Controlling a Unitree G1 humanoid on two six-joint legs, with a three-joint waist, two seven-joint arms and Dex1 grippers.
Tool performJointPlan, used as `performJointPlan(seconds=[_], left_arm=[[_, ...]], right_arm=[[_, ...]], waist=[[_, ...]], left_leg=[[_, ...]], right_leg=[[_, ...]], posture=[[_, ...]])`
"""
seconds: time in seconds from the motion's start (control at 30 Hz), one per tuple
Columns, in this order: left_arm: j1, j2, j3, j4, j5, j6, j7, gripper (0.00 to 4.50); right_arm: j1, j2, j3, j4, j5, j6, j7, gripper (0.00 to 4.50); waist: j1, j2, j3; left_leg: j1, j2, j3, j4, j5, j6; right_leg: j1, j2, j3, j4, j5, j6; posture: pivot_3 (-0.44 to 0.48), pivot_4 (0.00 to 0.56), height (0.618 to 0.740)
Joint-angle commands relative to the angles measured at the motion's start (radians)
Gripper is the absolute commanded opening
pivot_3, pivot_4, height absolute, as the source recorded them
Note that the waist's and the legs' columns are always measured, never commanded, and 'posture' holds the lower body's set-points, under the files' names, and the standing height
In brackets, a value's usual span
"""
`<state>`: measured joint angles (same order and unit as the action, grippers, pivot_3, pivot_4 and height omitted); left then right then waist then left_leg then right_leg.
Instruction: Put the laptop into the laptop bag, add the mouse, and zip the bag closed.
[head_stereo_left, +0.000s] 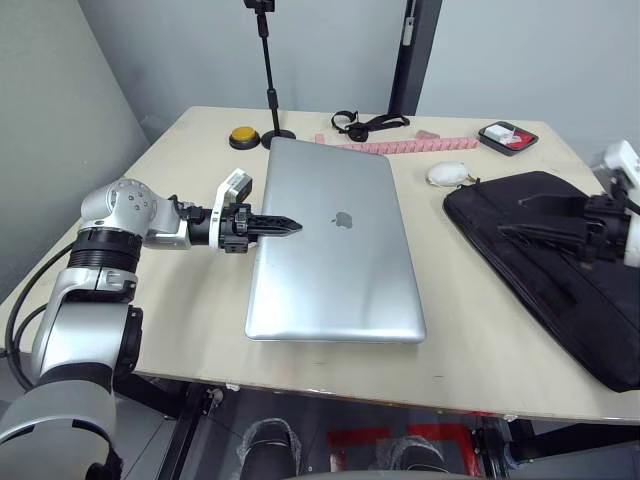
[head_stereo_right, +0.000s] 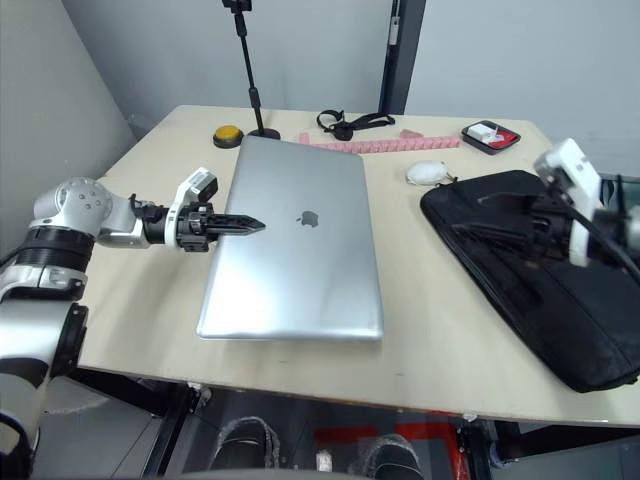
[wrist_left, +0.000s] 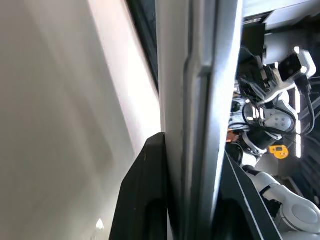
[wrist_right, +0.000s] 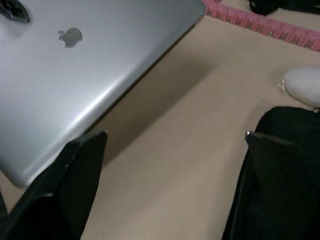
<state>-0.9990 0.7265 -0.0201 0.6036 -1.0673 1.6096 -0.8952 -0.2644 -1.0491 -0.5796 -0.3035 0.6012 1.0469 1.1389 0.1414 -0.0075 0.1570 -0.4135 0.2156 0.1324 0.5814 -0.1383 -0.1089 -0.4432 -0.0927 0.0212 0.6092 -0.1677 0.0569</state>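
laptop (head_stereo_left: 335, 245) frame centre on table (head_stereo_left: 190, 290); bag (head_stereo_left: 560, 265) at right edge, mouse (head_stereo_left: 447, 174) just above bag's upper-left corner.

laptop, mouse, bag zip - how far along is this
Nothing is finished yet. The left gripper is clamped on the laptop at its left edge, the laptop lifted off the table. The right gripper is open by the laptop bag. The mouse lies behind the bag; packing and zipping remain.
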Motion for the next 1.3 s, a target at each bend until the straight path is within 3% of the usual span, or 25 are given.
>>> performJointPlan(seconds=[0.03, 0.33, 0.57, 1.03, 1.13, 1.3], left_arm=[[-0.078, 0.022, 0.054, 0.004, -0.102, 0.005, -0.057, 0.35], [-0.026, 0.004, 0.052, -0.031, -0.144, 0.005, -0.018, 0.35], [-0.006, 0.001, 0.039, -0.040, -0.212, 0.005, 0.022, 0.35], [-0.016, -0.030, 0.019, -0.025, -0.231, 0.005, 0.068, 0.35], [-0.017, -0.037, 0.023, -0.019, -0.229, 0.005, 0.071, 0.35], [-0.018, -0.063, 0.052, -0.004, -0.235, 0.005, 0.088, 0.35]], right_arm=[[0.045, -0.031, 0.000, 0.050, -0.045, -0.117, -0.006, 4.49], [-0.024, 0.022, 0.319, 0.185, -0.261, -0.187, -0.274, 4.49], [-0.073, 0.094, 0.389, 0.278, -0.336, -0.226, -0.402, 4.49], [-0.089, 0.135, 0.434, 0.376, -0.368, -0.263, -0.420, 4.49], [-0.094, 0.141, 0.426, 0.392, -0.372, -0.262, -0.433, 3.71], [-0.080, 0.132, 0.422, 0.383, -0.359, -0.269, -0.412, 1.97]], waist=[[0.000, 0.000, 0.000], [-0.026, 0.000, 0.000], [-0.035, 0.000, 0.000], [-0.035, 0.000, 0.000], [-0.036, 0.000, 0.000], [-0.035, 0.000, 0.000]], left_leg=[[0.000, 0.000, 0.000, 0.003, 0.000, 0.000], [0.000, -0.001, -0.001, 0.010, 0.000, 0.002], [-0.006, -0.001, -0.001, 0.009, 0.001, 0.002], [-0.006, -0.001, -0.001, 0.011, 0.001, 0.002], [-0.006, -0.001, -0.001, 0.011, 0.001, 0.002], [-0.006, -0.001, -0.001, 0.011, 0.001, 0.002]], right_leg=[[0.000, 0.000, 0.000, 0.002, 0.000, 0.000], [0.001, -0.001, 0.002, 0.007, 0.000, 0.000], [-0.004, -0.001, 0.001, 0.005, 0.000, 0.000], [-0.003, -0.001, 0.001, 0.007, 0.000, 0.000], [-0.003, -0.001, 0.001, 0.007, 0.000, 0.000], [-0.003, -0.001, 0.001, 0.007, 0.000, 0.000]], posture=[[0.000, 0.150, 0.739], [0.000, 0.150, 0.739], [0.000, 0.150, 0.739], [0.000, 0.150, 0.739], [0.000, 0.150, 0.739], [0.000, 0.150, 0.739]])
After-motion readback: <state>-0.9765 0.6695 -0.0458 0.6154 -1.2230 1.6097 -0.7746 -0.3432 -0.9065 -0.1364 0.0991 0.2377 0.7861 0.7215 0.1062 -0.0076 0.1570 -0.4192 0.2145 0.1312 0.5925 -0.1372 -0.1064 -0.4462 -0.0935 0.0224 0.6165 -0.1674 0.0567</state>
